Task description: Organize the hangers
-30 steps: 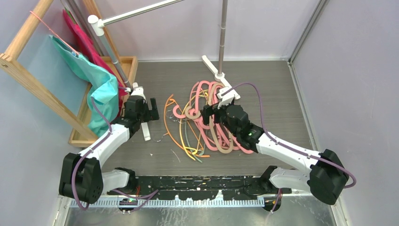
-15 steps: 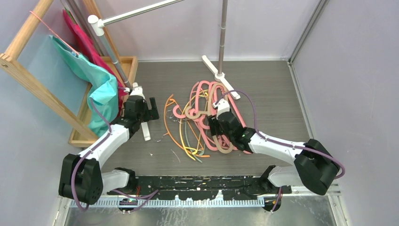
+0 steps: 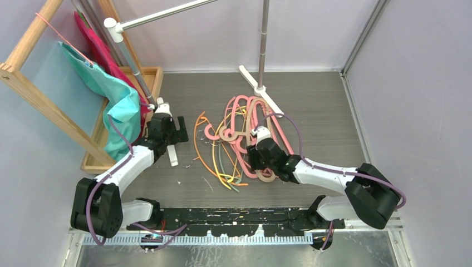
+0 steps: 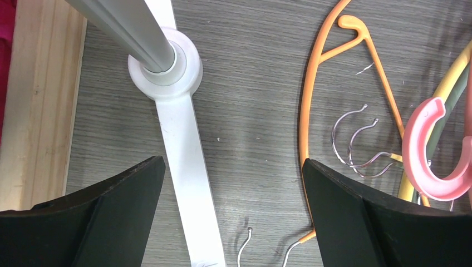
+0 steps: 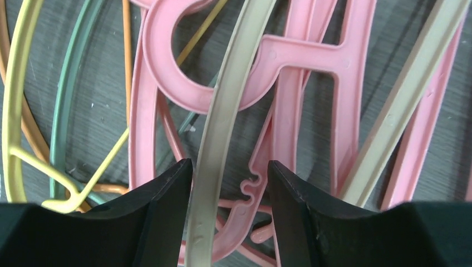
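**Right fingers astride a beige bar, left fingers wide over a stand foot**

Start nearest you, with your right gripper (image 5: 229, 167), low over the near side of the hangers (image 3: 245, 144). Its wrist camera shows what the overhead camera cannot. The two fingers stand a little apart, astride one bar of a beige hanger (image 5: 222, 122). A gap remains on the bar's right side, so nothing is clamped. Whether the other finger touches the bar is hard to tell. In that close view you can count two beige bars, thick pink plastic (image 5: 311, 55) beneath them, and several yellow, grey-green and orange strands (image 5: 127, 55).

The overhead view gives you the whole heap. It is one tangled pile in the middle of the table (image 3: 328, 117), with thick pink and beige hangers on its right and thin ones on its left. There are about ten, but the tangle blocks an exact count.

Your left gripper (image 4: 231, 167) hangs left of the pile, its fingers spread wide and holding nothing. Its camera shows the white foot (image 4: 183, 144) of a stand below the fingers. To the right lie one orange hanger (image 4: 311, 100), one thick pink hook (image 4: 428, 150) and four bare wire hooks (image 4: 348, 119), which are barely visible from above.

Farther back, two metal poles (image 3: 264, 39) rise, each from a white foot. At far left a wooden frame (image 3: 33, 83) carries one teal cloth (image 3: 119, 108).
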Controlling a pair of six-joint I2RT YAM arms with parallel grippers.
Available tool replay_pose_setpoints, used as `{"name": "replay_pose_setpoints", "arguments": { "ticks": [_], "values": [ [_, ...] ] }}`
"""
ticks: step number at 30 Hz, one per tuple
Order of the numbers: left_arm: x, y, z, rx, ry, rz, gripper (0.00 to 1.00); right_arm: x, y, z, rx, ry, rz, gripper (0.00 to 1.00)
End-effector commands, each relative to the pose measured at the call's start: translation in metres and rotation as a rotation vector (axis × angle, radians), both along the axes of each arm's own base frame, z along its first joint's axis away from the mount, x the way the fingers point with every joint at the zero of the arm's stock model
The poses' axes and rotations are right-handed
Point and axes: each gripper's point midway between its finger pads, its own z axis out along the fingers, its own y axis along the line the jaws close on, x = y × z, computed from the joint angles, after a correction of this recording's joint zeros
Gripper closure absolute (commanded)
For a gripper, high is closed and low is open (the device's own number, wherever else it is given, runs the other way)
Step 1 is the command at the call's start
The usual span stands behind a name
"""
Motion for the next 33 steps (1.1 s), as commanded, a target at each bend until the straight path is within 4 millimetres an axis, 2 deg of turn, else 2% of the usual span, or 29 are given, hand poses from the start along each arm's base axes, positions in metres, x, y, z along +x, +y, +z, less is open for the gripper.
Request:
{"name": "replay_pose_setpoints", "arguments": {
  "ticks": [1,5,8,13,16,21,25,29,33],
  "values": [
    [0.007,0.003,0.008,0.010,-0.041,0.013,0.02,-0.012,0.011,0.001,0.045,0.031,0.024,0.44],
    [0.007,0.003,0.007,0.011,-0.040,0.015,0.02,-0.015,0.011,-0.002,0.033,0.037,0.027,0.55],
    [0.007,0.004,0.008,0.012,-0.042,0.017,0.02,-0.014,0.013,0.011,0.044,0.013,0.029,0.68],
    [0.006,0.006,0.007,0.021,-0.040,0.026,0.02,-0.008,0.019,0.049,0.087,-0.040,0.040,0.93],
    [0.005,0.008,0.005,0.027,-0.033,0.031,0.02,-0.003,0.025,0.081,0.131,-0.081,0.045,0.98],
    [0.004,0.008,0.005,0.026,-0.029,0.034,0.02,0.005,0.041,0.145,0.259,-0.177,0.063,0.99],
    [0.002,0.009,0.004,0.023,-0.033,0.041,0.02,0.018,0.074,0.215,0.433,-0.289,0.125,0.99],
    [0.002,0.011,0.004,0.026,-0.038,0.054,0.02,0.031,0.110,0.276,0.568,-0.363,0.217,0.99],
    [0.000,0.012,0.002,0.028,-0.035,0.063,0.02,0.044,0.130,0.346,0.759,-0.426,0.304,0.99]
  ]
}}
